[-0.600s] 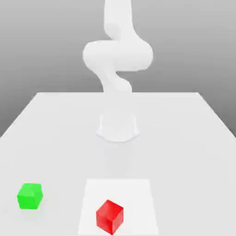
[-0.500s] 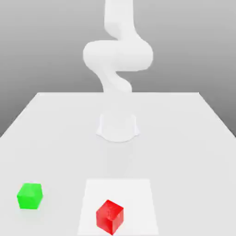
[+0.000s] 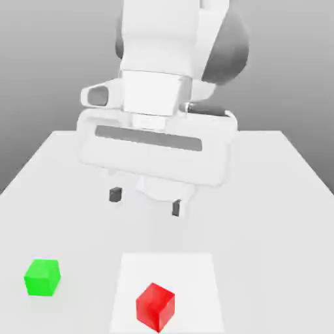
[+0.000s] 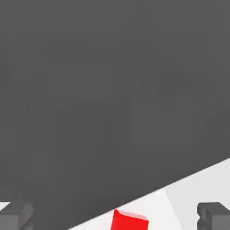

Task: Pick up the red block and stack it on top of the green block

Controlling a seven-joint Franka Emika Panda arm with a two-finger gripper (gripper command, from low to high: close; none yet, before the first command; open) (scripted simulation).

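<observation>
The red block (image 3: 155, 306) rests on a pale square patch (image 3: 196, 274) near the table's front edge, turned corner-on. The green block (image 3: 42, 276) sits apart from it, toward the exterior view's left. My gripper (image 3: 145, 201) hangs above the table's middle, behind both blocks, open with nothing between its dark fingertips (image 3: 115, 194). In the hand view the red block (image 4: 129, 221) shows between the two grey fingertips (image 4: 214, 214), far below them.
The white table (image 3: 274, 196) runs wide on both sides. The arm's large white hand body (image 3: 156, 147) fills the upper middle of the exterior view, hiding the arm's base behind it.
The arm has swung from an upright pose at the back down and forward. Its hand now hangs large over the table's middle. Both blocks have stayed in place.
</observation>
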